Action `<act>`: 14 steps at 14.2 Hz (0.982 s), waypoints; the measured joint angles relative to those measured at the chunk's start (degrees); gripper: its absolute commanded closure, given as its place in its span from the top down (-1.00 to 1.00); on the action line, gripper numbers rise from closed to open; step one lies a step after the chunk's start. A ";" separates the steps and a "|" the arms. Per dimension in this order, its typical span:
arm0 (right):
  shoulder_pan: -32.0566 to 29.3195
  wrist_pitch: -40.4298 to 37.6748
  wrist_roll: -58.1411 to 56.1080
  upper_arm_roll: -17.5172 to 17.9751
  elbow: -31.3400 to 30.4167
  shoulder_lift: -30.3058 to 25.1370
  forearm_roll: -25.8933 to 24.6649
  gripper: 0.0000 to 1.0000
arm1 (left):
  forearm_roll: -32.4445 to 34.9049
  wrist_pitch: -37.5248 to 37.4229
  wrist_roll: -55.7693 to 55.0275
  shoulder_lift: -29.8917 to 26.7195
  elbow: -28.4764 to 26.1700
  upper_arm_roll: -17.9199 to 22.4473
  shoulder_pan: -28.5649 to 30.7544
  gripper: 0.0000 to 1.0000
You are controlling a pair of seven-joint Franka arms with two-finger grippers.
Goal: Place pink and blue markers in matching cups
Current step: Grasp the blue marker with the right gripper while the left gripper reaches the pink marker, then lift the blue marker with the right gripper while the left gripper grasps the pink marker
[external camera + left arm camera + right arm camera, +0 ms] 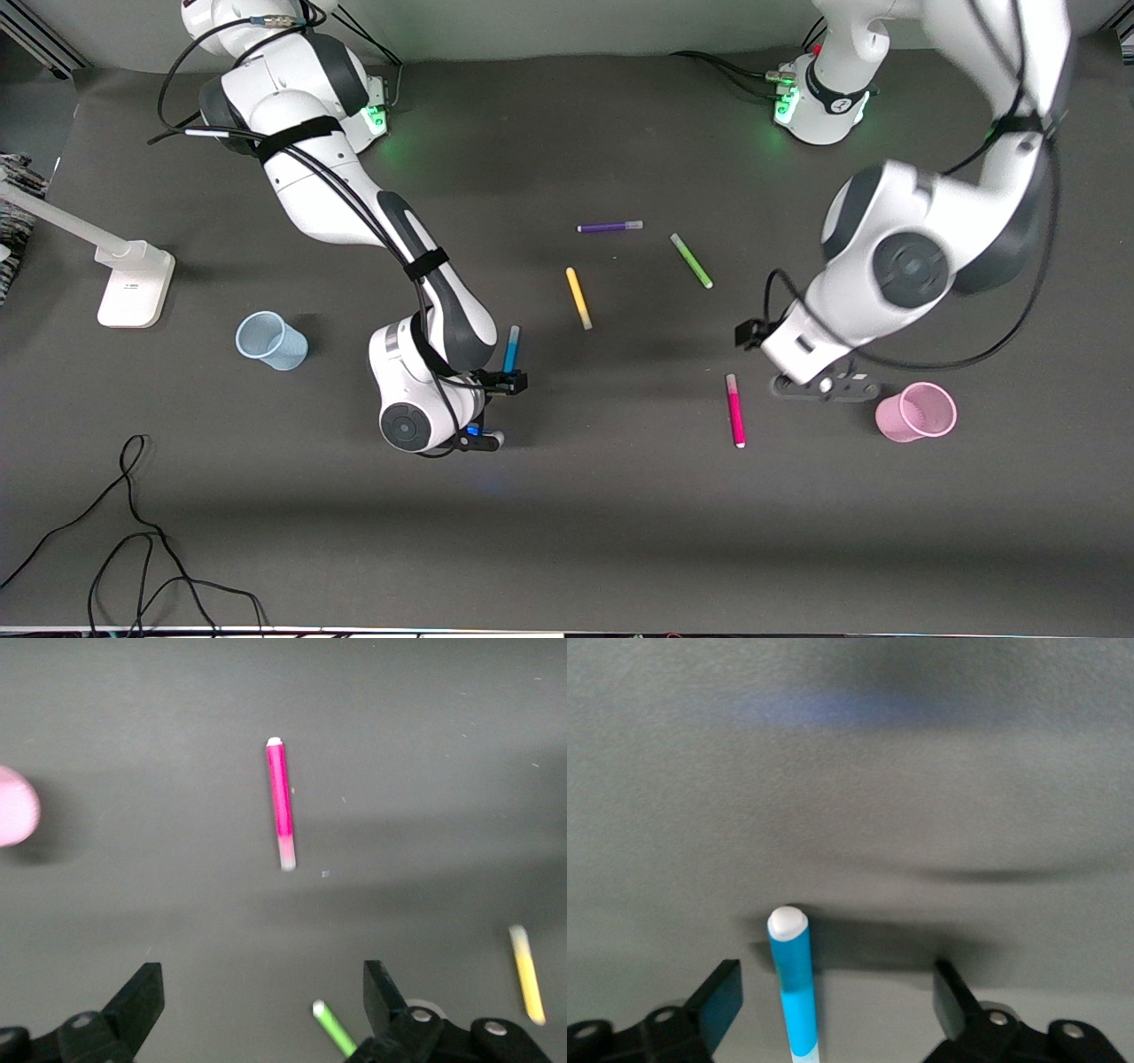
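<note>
The blue marker (511,348) lies on the dark table. My right gripper (496,410) hangs over the marker's end nearer the front camera, open. In the right wrist view the marker (791,983) lies between the spread fingers (722,994), touching neither. The pale blue cup (270,341) stands toward the right arm's end. The pink marker (735,409) lies flat beside my left gripper (826,388), which is open and empty between it and the pink cup (917,412). The left wrist view shows the pink marker (282,802) and the cup's edge (13,806).
A purple marker (609,227), a green marker (691,260) and a yellow marker (578,299) lie mid-table, farther from the front camera. A white stand (133,283) sits at the right arm's end. Black cables (133,532) lie near the front edge.
</note>
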 measured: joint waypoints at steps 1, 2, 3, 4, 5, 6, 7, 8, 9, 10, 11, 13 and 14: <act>-0.03 0.00 0.79 0.00 0.12 0.20 0.00 0.57 | 0.21 2.42 -0.08 2.36 -0.18 0.00 -0.06 1.00; -0.04 -0.01 1.49 0.00 0.18 0.33 0.00 0.11 | 0.37 4.50 -0.16 4.51 -0.25 0.02 -0.06 1.00; -0.04 -0.13 2.39 0.00 0.18 0.40 0.00 -0.51 | 0.59 6.47 -0.22 6.41 -0.27 0.05 -0.06 1.00; -0.04 -0.19 3.25 0.08 0.33 0.40 0.12 -1.00 | 1.08 8.22 -0.31 8.11 -0.27 0.08 -0.06 1.00; 0.00 -0.27 4.03 0.25 0.61 0.40 0.18 -1.00 | 2.02 9.91 -0.87 9.67 -0.28 0.09 -0.06 1.00; 0.02 -0.37 4.60 0.38 0.83 0.40 0.18 -1.00 | 3.66 11.76 -2.36 11.26 -0.34 0.08 -0.06 1.00; 0.02 -0.53 4.99 0.43 1.00 0.40 0.18 -1.00 | 5.96 13.80 -4.58 12.92 -0.54 0.07 -0.12 1.00; 0.01 -0.60 5.31 0.43 1.13 0.37 0.18 -1.00 | 8.23 16.13 -7.17 14.53 -1.03 0.03 -0.36 1.00; -0.02 -0.91 5.66 0.36 1.34 0.19 0.17 -1.00 | 9.59 17.88 -9.12 15.87 -1.46 0.02 -0.78 1.00; -0.07 -0.87 5.85 0.25 1.55 0.09 0.17 -1.00 | 10.24 18.93 -10.32 16.89 -1.81 0.02 -1.22 1.00; -0.08 -0.80 5.96 0.09 1.76 0.07 0.05 -1.00 | 10.48 19.44 -10.88 17.66 -1.87 0.02 -1.55 0.99; -0.11 -0.61 6.54 -0.14 2.27 -0.38 -1.02 -1.00 | 10.63 19.80 -11.22 18.26 -1.88 0.05 -1.67 0.74; -0.11 -0.60 7.72 -0.17 2.59 -1.15 -2.38 -1.00 | 10.67 19.78 -11.23 18.26 -1.85 0.11 -1.66 0.44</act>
